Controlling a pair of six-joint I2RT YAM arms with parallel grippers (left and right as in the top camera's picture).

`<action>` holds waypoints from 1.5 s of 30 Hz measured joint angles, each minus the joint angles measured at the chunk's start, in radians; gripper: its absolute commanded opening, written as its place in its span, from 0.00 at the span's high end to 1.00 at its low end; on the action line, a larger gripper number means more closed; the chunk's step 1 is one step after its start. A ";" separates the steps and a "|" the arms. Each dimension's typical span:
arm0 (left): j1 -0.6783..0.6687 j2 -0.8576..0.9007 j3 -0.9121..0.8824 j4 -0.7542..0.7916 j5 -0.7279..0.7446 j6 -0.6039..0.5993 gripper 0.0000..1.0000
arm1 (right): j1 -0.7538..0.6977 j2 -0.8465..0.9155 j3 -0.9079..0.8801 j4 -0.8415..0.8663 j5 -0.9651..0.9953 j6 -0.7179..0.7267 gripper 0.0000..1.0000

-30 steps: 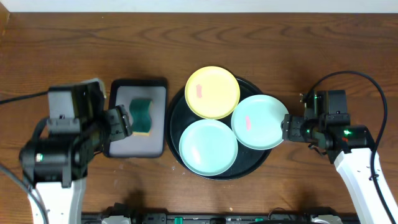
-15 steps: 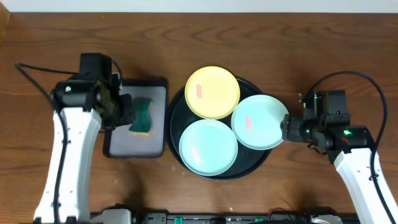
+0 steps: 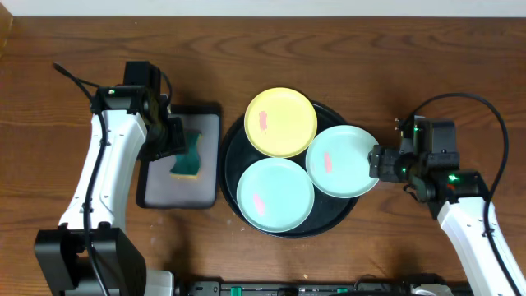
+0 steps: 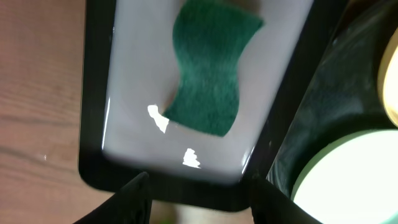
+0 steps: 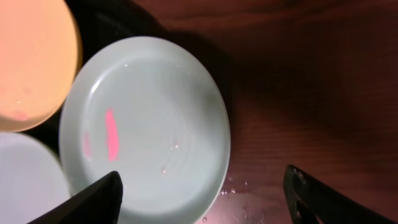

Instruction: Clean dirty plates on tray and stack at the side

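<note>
left jaws hang apart above the green sponge (image 4: 208, 81) in the grey tray (image 3: 160, 189); right jaws stand apart beside the smeared mint plate (image 3: 341, 160) on the black tray (image 3: 329, 215).

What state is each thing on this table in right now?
Yellow plate: pink smear, on the black tray.
Right green plate: pink smear, overhanging the tray's rim.
Front green plate: faint pink smear, on tray.
Sponge: lying in the grey tray, untouched.
Left pincer: open, empty, over grey tray.
Right pincer: open, empty, at right green plate's edge.
</note>
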 measured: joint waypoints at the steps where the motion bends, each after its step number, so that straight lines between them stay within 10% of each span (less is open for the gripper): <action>1: 0.000 0.000 0.000 0.010 -0.001 0.000 0.47 | 0.000 0.006 -0.016 0.023 0.000 0.000 0.23; 19: 0.000 0.000 -0.050 0.169 0.000 0.000 0.47 | 0.000 0.083 -0.072 0.128 0.051 -0.036 0.62; 30: 0.000 0.000 -0.056 0.194 0.000 0.000 0.49 | 0.000 0.154 -0.107 0.213 0.064 -0.045 0.66; 37: 0.000 0.000 -0.056 0.207 0.000 0.000 0.49 | 0.000 0.174 -0.109 0.233 0.064 -0.050 0.91; 45: 0.000 0.000 -0.066 0.226 0.000 0.000 0.49 | 0.000 0.195 -0.109 0.244 0.064 -0.048 0.87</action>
